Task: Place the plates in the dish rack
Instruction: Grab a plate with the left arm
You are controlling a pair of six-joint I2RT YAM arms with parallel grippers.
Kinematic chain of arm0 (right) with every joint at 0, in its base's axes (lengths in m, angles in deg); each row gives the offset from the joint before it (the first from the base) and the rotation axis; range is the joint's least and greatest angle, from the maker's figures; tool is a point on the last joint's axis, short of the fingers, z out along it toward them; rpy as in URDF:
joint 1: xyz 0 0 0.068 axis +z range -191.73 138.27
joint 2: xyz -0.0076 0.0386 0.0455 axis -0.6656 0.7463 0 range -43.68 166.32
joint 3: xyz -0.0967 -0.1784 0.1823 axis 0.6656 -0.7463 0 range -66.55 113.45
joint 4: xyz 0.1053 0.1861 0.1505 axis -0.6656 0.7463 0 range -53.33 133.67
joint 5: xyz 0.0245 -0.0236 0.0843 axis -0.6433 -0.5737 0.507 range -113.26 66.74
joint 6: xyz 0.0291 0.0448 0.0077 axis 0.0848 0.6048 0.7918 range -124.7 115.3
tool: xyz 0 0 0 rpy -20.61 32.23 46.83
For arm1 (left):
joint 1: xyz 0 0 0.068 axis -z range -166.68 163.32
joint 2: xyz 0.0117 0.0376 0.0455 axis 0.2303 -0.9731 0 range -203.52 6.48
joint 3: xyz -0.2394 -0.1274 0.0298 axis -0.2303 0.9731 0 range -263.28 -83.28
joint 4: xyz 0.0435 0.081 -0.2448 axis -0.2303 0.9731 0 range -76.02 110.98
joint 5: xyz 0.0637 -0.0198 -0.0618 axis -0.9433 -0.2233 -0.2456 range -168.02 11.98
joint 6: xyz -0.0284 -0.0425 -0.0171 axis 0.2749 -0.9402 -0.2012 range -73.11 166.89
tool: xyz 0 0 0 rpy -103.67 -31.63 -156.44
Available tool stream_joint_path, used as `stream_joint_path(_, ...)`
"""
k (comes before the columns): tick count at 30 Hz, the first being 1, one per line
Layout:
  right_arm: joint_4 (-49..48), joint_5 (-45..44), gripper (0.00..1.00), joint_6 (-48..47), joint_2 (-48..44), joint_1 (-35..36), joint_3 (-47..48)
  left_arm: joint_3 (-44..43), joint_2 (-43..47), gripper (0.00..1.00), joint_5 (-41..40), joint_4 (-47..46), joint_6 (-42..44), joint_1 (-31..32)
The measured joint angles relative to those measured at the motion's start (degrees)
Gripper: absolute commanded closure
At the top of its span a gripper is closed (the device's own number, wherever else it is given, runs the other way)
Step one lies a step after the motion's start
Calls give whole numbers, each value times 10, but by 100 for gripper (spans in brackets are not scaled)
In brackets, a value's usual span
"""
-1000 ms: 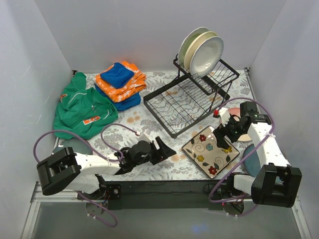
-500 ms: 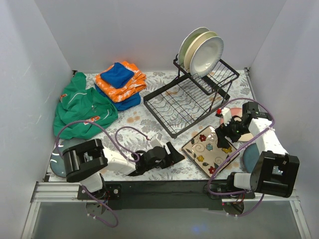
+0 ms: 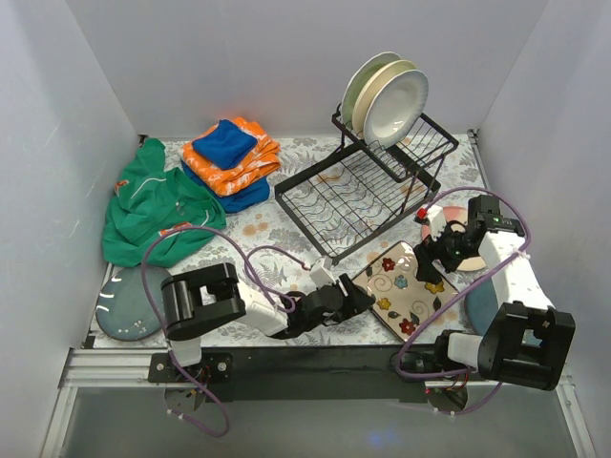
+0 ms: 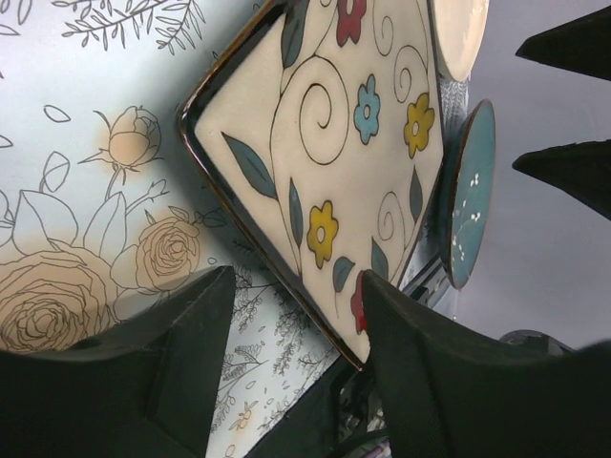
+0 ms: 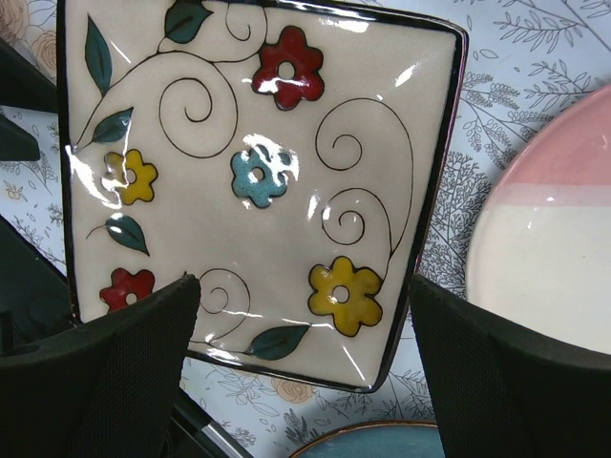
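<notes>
The square flowered plate point(image 3: 403, 291) lies flat on the floral table cover point(image 3: 248, 234), in front of the black wire dish rack point(image 3: 368, 191) and apart from it. The left gripper point(image 4: 298, 281) sits low at the plate's left edge, fingers spread apart, with the rim in the gap between them; contact cannot be confirmed. The right gripper point(image 5: 305, 281) hangs above the plate's right side, fingers wide apart, holding nothing. Upright plates point(image 3: 396, 107) stand in the rack's raised section
</notes>
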Motion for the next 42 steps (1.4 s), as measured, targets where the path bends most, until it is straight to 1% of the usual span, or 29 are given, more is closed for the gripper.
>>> stream_joint_path(2, 0, 0, 5, -2, -10, 0, -2, 5, -10, 53, -6, -20, -2, 1)
stream_joint_path(7, 1, -1, 5, -10, -27, 0, -5, 9, -58, 55, -9, -108, -10, 2)
stream_joint_path(12, 1, -2, 5, -16, -29, -1, -5, 6, -78, 58, -11, -138, -15, 2)
stream_joint_path(14, 1, -2, 5, -16, -29, -2, -5, 6, -79, 65, -12, -140, -15, 2)
stream_joint_path(15, 1, -2, 5, -16, -29, -3, -5, 7, -81, 67, -12, -141, -15, 2)
stream_joint_path(18, 1, 0, 5, -16, -28, -4, -5, 14, -91, 83, -13, -158, -17, 2)
stream_joint_path(19, 1, 0, 5, -16, -28, -4, -5, 18, -95, 92, -13, -165, -17, 2)
stream_joint_path(21, 1, 0, 5, -16, -28, -4, -5, 29, -104, 100, -13, -189, -24, 1)
stream_joint_path(25, 1, 1, 5, -17, -28, -4, -5, 56, -112, 100, -11, -241, -49, -1)
stream_joint_path(30, 2, 3, 5, -21, -28, -4, -5, 129, -101, 100, -8, -317, -54, -1)
stream_joint_path(33, 5, 7, 5, -24, -28, -4, -5, 165, -89, 100, -7, -347, -54, -1)
stream_joint_path(38, 13, 19, 5, -27, -25, -4, -5, 211, -61, 100, -6, -363, -53, -1)
stream_joint_path(42, 16, 34, 5, -28, -4, -3, -5, 237, -28, 100, -8, -347, -50, -2)
